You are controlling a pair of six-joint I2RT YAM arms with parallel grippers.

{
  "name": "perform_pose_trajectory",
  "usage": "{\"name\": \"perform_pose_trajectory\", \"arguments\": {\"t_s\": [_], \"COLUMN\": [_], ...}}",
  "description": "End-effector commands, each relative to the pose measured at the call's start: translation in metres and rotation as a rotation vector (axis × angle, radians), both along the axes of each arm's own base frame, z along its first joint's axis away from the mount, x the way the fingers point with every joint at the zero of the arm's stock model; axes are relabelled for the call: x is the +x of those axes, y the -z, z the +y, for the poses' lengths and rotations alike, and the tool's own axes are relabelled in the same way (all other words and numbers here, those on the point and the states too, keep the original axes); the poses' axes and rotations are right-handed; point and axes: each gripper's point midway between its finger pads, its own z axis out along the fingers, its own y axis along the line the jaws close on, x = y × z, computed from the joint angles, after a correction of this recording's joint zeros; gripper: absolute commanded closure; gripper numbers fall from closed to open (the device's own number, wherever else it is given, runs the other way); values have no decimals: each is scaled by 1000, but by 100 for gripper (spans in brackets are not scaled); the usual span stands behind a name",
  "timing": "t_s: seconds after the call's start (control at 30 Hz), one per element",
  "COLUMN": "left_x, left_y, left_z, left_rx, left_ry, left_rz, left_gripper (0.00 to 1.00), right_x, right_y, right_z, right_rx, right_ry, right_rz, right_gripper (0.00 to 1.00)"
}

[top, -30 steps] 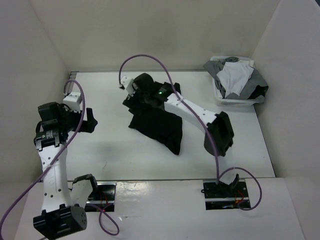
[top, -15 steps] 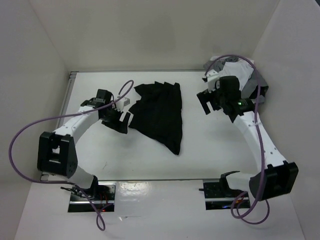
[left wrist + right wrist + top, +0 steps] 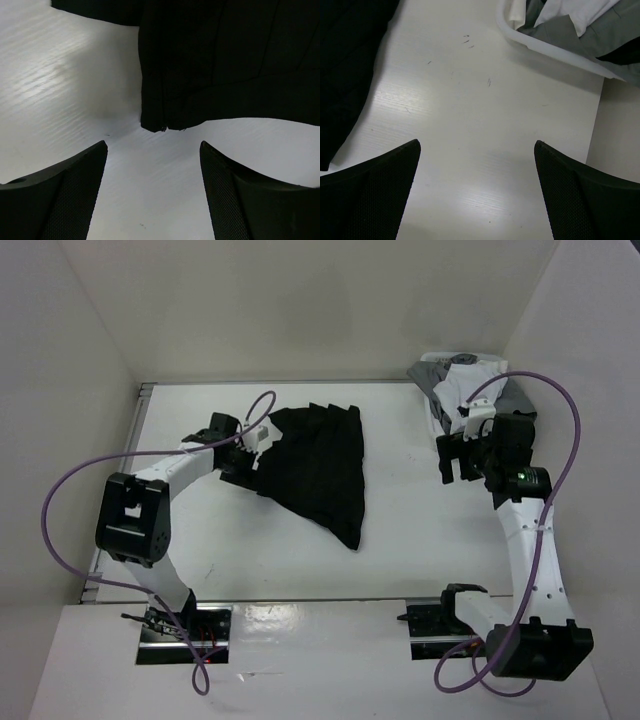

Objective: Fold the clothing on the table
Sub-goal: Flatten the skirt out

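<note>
The black pleated clothing (image 3: 320, 465) lies spread flat on the white table (image 3: 200, 540), wide at the back and narrowing to a point toward the front. My left gripper (image 3: 246, 453) sits low at its left edge. In the left wrist view the left gripper (image 3: 152, 145) is open, and a corner of the clothing (image 3: 210, 65) lies just ahead of the fingertips with nothing between them. My right gripper (image 3: 452, 455) hovers open over bare table to the right of the clothing. The right wrist view has the right gripper (image 3: 476, 143) over white tabletop, with the clothing (image 3: 345, 60) at far left.
A white basket (image 3: 470, 444) holding grey and white garments (image 3: 470, 388) stands at the back right corner, just behind the right gripper; its rim (image 3: 545, 47) shows in the right wrist view. White walls enclose the table. Purple cables loop off both arms.
The right arm moved off the clothing and swung right toward the basket. The left arm reached in to the clothing's left edge. The clothing now lies spread out.
</note>
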Motion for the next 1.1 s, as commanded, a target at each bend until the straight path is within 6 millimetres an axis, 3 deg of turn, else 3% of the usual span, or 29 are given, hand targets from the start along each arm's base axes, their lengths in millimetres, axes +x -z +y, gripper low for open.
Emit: {"name": "perform_pose_trajectory", "arguments": {"t_s": [0.0, 0.17, 0.3, 0.43, 0.57, 0.8, 1.07], "left_x": [2, 4, 9, 6, 9, 13, 8], "left_y": [13, 28, 27, 46, 52, 48, 43], "left_z": [-14, -17, -18, -19, -23, -28, -33], "left_rx": [0, 58, 87, 112, 121, 98, 71], "left_ry": [-30, -69, -98, -105, -108, -88, -51], "left_rz": [3, 3, -23, 16, 27, 12, 27], "left_gripper": [19, 19, 19, 19, 23, 29, 45], "right_x": [-9, -14, -16, -19, -20, -22, -22], "right_y": [1, 1, -2, -2, 1, 2, 2], "right_z": [4, 1, -3, -7, -6, -9, -8], "right_rx": [65, 97, 101, 109, 121, 122, 127], "right_ry": [-9, 7, 19, 43, 38, 47, 52], "right_rz": [12, 9, -2, -2, 5, 5, -3], "right_gripper": [2, 2, 2, 2, 2, 2, 2]}}
